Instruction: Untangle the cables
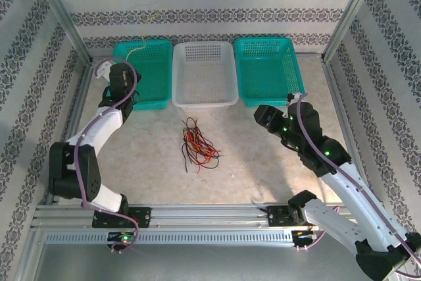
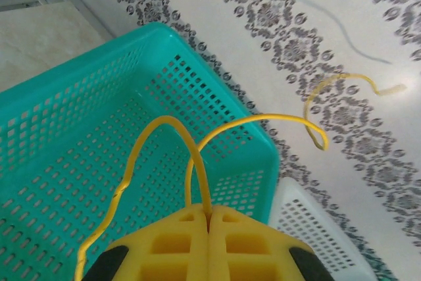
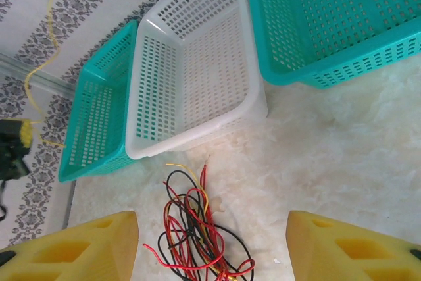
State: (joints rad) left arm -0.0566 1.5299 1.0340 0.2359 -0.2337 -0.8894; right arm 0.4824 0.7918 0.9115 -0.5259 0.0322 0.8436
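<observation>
My left pincer (image 2: 209, 218) pinching thin yellow cable (image 2: 263, 118) — curly strand, looping over perforated teal basket (image 2: 66, 129). My right pincer (image 3: 212, 228) spread — wiry red-black tangle (image 1: 198, 144) lies on marbled desk (image 1: 151, 156).

The top camera looks steeply down over the whole pale table (image 1: 263, 169) from behind. Both wrist cameras face the back wall (image 2: 329, 18) and share the left teal perforated plastic basket (image 2: 66, 136), the left from close.

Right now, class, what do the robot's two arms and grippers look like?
The left arm and right arm have white links, black joints and a purple cable alongside. The left gripper and right gripper have blocky yellow fingers with recessed pockets.
</observation>
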